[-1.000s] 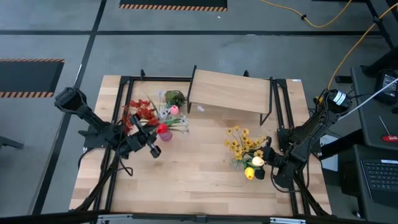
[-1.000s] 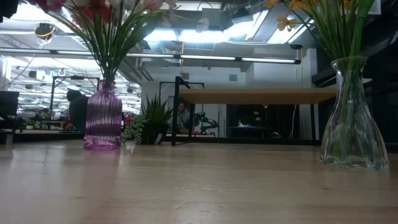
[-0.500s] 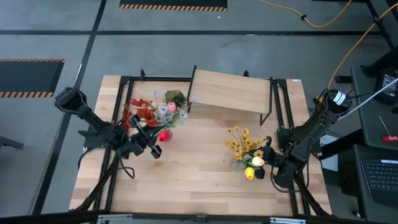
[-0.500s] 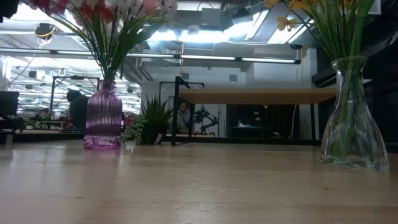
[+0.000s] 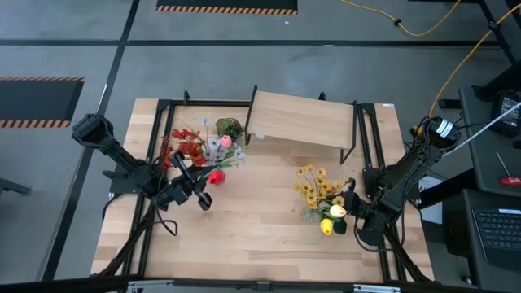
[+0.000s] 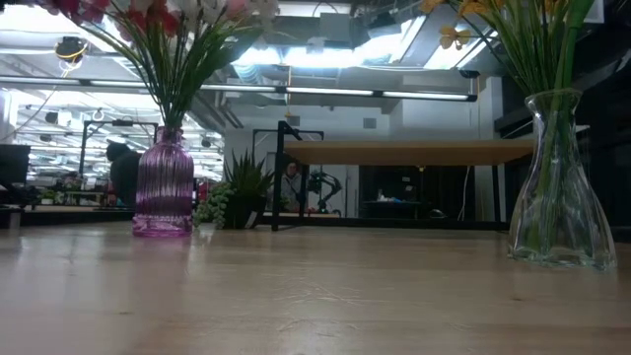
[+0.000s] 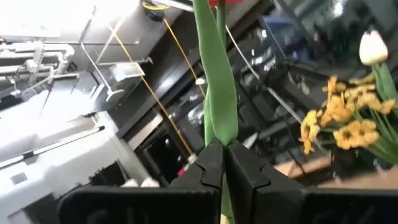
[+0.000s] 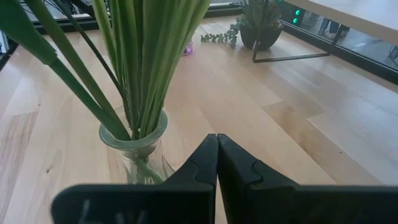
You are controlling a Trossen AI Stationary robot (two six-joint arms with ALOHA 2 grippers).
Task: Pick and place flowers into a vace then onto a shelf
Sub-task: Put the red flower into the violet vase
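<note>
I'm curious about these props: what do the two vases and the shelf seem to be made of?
Purple vase: ribbed tinted glass, probably; stems show through it.
Clear vase: colourless glass or clear plastic, glossy.
Shelf: pale matte wood-grain board on thin black legs, likely metal.

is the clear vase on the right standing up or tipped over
Upright. In the low view the clear vase stands flat on the table, and its green stems rise straight out of its neck.
</note>
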